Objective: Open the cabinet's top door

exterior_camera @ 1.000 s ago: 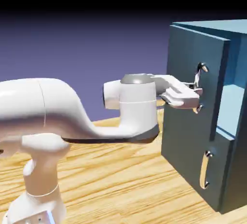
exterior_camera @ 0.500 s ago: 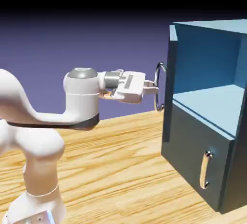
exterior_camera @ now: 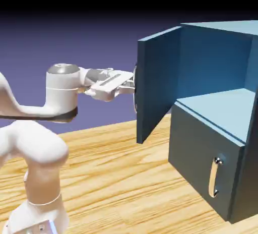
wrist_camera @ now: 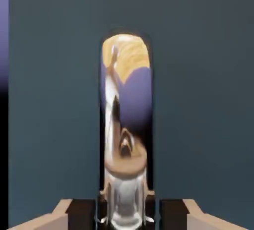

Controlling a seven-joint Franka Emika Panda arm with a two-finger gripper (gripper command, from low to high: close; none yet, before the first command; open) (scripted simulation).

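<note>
- Wood table [exterior_camera: 126, 177] under a violet backdrop in the exterior view: we see the cabinet [exterior_camera: 211, 142] at right, its top door [exterior_camera: 157, 84] swung wide toward the arm, upright, edge facing us. Our gripper [exterior_camera: 130, 82] is clamped on the handle [exterior_camera: 135, 89].
- Hand view: the handle [wrist_camera: 125, 140] runs vertically between our fingertips; we judge it rigid, slick metal, best held mid-length.

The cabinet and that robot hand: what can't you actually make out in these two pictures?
- Top door handle, exterior view: almost wholly hidden behind the swung-out door; only a sliver shows at its edge.
- Gripper fingertips, exterior view: too small and partly covered to see.
- Handle, hand view: fills the middle; its mirror surface blurs the contact.
- Cabinet, exterior view: cut off by the right edge.
</note>
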